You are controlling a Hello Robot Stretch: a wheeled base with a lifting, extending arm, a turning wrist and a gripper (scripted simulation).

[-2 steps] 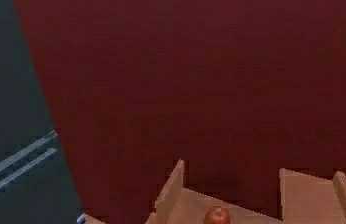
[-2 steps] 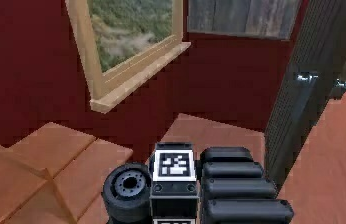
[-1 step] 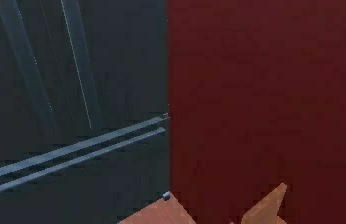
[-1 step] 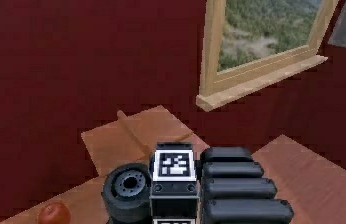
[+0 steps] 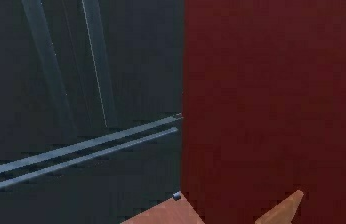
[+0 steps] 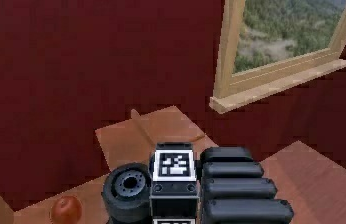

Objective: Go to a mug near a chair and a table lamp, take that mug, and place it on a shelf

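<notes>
- Forward view: a dark blue-grey panel (image 5: 71, 80) takes up the view's left half, crossed low down by two pale slanting bars (image 5: 81, 150).
- A plain dark red wall (image 5: 271, 100) stands on the view's right.
- Along the bottom edge lie a strip of reddish-brown wooden floor (image 5: 156, 212) and a lighter tan wedge (image 5: 286, 208).
- Arm side view: the gripper (image 6: 129, 192) is a dark round body at the bottom edge, and its fingers cannot be made out.
- I cannot tell how its fingers stand, nor whether it holds anything.
- Just right of the gripper is a white square with black marks (image 6: 173, 165), and right of that the dark ribbed arm (image 6: 241, 190).
- Left of the gripper and near it, a small red round thing (image 6: 66, 208) lies on a raised wooden surface.
- Beyond the gripper, close by, stands a brown box-like thing with raised flaps (image 6: 151, 130), against the red wall.
- Farther out and to the gripper's right, a window with a pale wooden frame (image 6: 281, 75) looks onto green hills.
- Where the mug stands I cannot tell.
</notes>
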